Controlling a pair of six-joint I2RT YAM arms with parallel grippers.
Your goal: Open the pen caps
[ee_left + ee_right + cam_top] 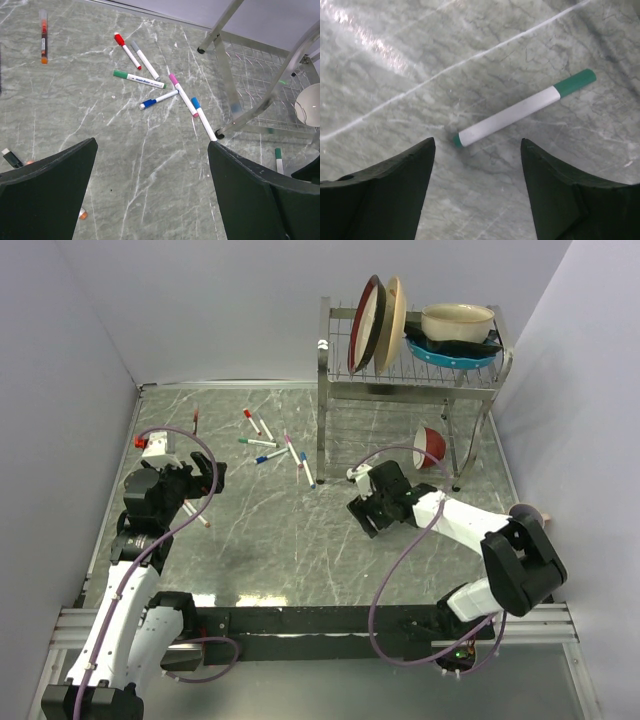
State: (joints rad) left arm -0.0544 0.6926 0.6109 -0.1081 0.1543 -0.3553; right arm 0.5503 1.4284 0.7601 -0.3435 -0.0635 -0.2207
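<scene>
Beneath right claw (477,146), spread apart, empty, found green cap (576,82), apparently seated on its marker (520,107), flat on tabletop (395,75). Noted left claw (152,144) likewise apart. Judged approach stage; needed next: marker clamped, cap pulled.

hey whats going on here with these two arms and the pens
Two robot arms are working over a marble table strewn with marker pens. The right gripper hangs with jaws open over a green-capped pen lying flat, its cap on. The left gripper is open and empty too, facing a cluster of pens further back. Nothing is gripped yet.
</scene>
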